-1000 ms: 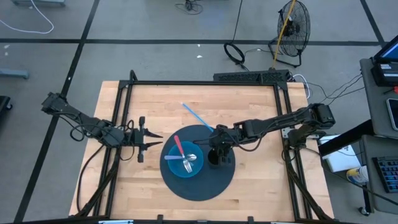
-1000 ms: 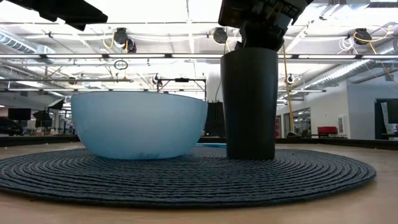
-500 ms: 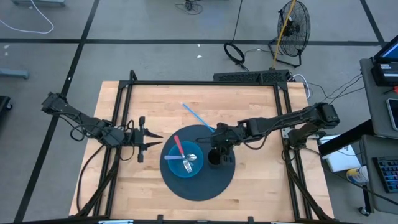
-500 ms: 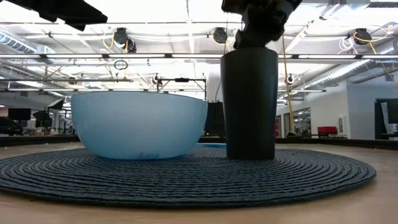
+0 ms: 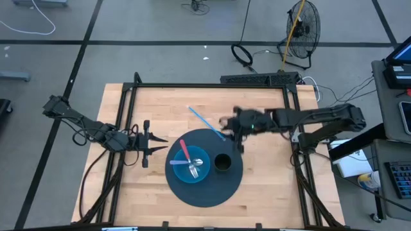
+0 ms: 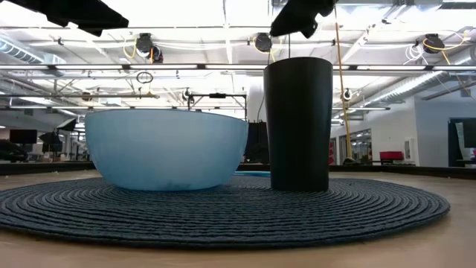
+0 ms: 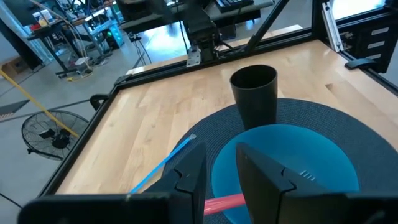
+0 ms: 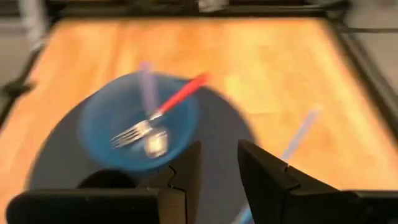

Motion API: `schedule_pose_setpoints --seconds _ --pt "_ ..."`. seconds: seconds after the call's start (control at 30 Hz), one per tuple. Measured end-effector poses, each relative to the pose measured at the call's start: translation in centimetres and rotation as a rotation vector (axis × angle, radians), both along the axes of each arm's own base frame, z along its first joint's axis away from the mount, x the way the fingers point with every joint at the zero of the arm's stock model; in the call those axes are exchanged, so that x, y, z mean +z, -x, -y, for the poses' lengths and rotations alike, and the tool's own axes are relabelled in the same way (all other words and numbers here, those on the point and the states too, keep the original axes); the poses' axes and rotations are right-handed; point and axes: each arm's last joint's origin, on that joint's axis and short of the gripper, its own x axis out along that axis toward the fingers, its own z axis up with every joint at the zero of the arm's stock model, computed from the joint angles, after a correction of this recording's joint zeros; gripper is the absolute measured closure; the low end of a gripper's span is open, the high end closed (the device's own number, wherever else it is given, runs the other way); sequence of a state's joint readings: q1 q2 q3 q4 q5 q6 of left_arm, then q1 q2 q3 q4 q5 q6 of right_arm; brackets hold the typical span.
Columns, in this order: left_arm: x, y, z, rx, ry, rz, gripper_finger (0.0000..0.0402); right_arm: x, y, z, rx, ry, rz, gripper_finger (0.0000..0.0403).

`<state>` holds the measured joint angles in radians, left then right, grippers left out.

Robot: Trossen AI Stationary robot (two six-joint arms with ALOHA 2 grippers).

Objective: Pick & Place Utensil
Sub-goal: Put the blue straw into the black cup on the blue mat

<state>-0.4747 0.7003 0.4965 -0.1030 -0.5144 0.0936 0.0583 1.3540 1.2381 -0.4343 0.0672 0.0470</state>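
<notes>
A light blue bowl (image 5: 189, 165) stands on a round dark mat (image 5: 205, 189) and holds a red-handled utensil (image 8: 181, 93), a fork (image 8: 132, 132) and a spoon (image 8: 155, 144). A black cup (image 5: 222, 162) stands upright on the mat to the bowl's right. A long light blue utensil (image 5: 202, 119) lies flat on the table, its near end by the mat's far rim. My right gripper (image 5: 226, 122) hovers open and empty above that rim, beyond the cup. My left gripper (image 5: 156, 144) waits open and empty left of the bowl.
A black frame (image 5: 212, 85) borders the wooden table at the far edge and along both sides. Bare wood lies on the far left and near right of the mat. In the low view the cup (image 6: 298, 123) stands taller than the bowl (image 6: 166, 149).
My right gripper has risen from right over the black cup and drawn back toward the table's far edge, tipping its fingers closer to level. The cup stays upright on the mat. My left arm has kept still.
</notes>
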Motion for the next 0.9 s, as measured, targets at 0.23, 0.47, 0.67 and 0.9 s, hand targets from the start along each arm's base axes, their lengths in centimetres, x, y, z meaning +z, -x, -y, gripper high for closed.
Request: schedule_pose_setpoints --seconds 0.23,0.47,0.67,0.9 --pt "0.0 0.0 0.0 0.008 -0.008 0.001 0.0309 0.1 -0.1 6.3 -0.175 -0.119 0.046 0.0302" --pt "0.0 0.0 -0.1 0.024 -0.015 -0.001 0.0309 -1.2 -2.4 10.5 -0.138 -0.177 0.045 0.0303" --pt "-0.2 0.1 -0.3 0.071 -0.047 -0.01 0.0309 -1.5 -5.8 13.5 -0.139 -0.141 -0.066 0.0303" --pt "-0.3 0.1 -0.4 0.099 -0.05 -0.026 0.0309 -0.5 -9.9 17.0 -0.163 -0.173 -0.196 0.0303"
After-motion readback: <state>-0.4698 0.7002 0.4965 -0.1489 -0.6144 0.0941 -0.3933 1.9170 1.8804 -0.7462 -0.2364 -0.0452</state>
